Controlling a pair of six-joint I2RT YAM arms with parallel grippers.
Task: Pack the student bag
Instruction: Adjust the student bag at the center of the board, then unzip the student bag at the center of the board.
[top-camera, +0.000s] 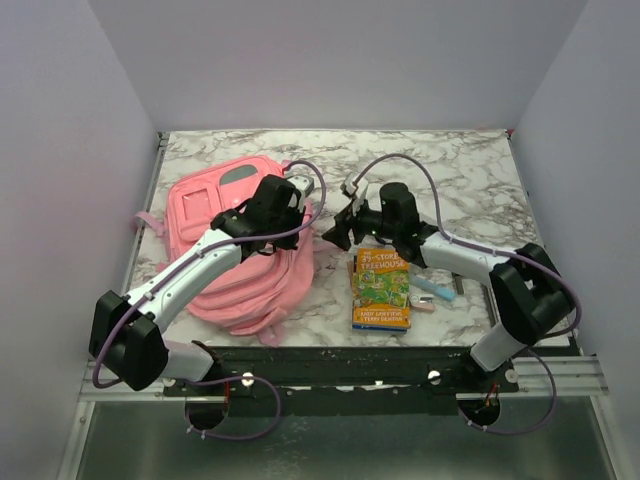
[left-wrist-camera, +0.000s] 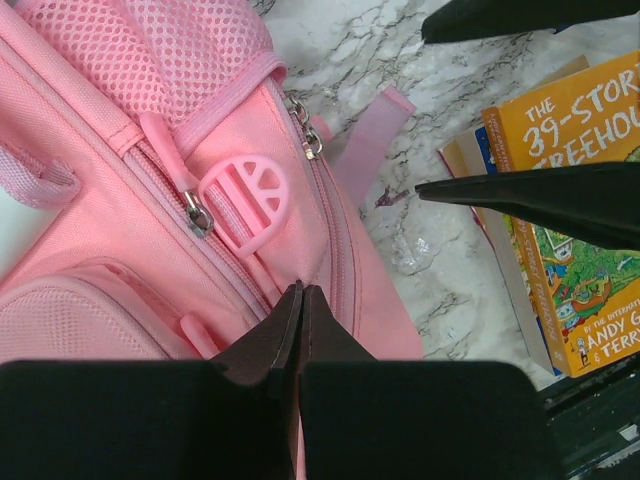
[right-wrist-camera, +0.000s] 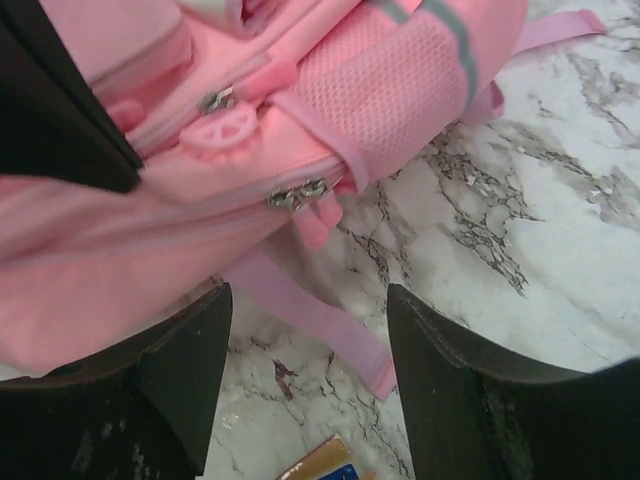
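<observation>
Seemingly unzipping the bag, with left gripper shut against it and right gripper wide near the zip pulls; next, close squarely on a pull.

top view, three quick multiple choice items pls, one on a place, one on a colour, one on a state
1. Where is the book relative to the bag?
A on top of it
B to its right, on the table
C behind it, at the far edge

2. What colour is the bag?
A pink
B blue
C green

3. How is the right tool?
A shut on the book
B shut, empty
C open, empty

Key: B, the book lies flat on the marble beside the bag; A, its fabric is pink; C, its jaws stand apart, gripping nothing.
</observation>
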